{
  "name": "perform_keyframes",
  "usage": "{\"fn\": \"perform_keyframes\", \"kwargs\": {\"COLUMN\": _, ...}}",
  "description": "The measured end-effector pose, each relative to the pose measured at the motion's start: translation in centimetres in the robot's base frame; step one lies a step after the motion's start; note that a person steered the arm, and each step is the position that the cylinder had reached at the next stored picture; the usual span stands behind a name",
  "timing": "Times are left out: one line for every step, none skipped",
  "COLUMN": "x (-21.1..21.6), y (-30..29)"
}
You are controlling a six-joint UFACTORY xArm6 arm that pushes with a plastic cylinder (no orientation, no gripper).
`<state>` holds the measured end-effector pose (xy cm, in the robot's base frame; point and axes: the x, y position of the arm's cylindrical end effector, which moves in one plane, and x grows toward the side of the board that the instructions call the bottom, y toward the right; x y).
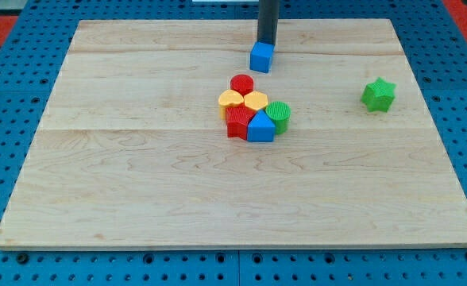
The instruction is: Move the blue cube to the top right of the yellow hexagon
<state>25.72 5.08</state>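
The blue cube sits near the view's top, just right of centre. My tip touches the cube's top edge from above in the view. The yellow hexagon lies below and to the left of the cube, in a tight cluster. The cube stands apart from the cluster, up and to the right of the hexagon.
The cluster also holds a red cylinder, a yellow heart-like block, a green cylinder, a red block and a blue block. A green star lies at the right. The wooden board rests on a blue pegboard.
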Motion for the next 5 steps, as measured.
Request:
{"fn": "perform_keyframes", "kwargs": {"x": 1.5, "y": 0.0}}
{"fn": "perform_keyframes", "kwargs": {"x": 4.0, "y": 0.0}}
{"fn": "perform_keyframes", "kwargs": {"x": 4.9, "y": 0.0}}
{"fn": "perform_keyframes", "kwargs": {"x": 4.7, "y": 0.4}}
{"fn": "perform_keyframes", "kwargs": {"x": 3.6, "y": -1.3}}
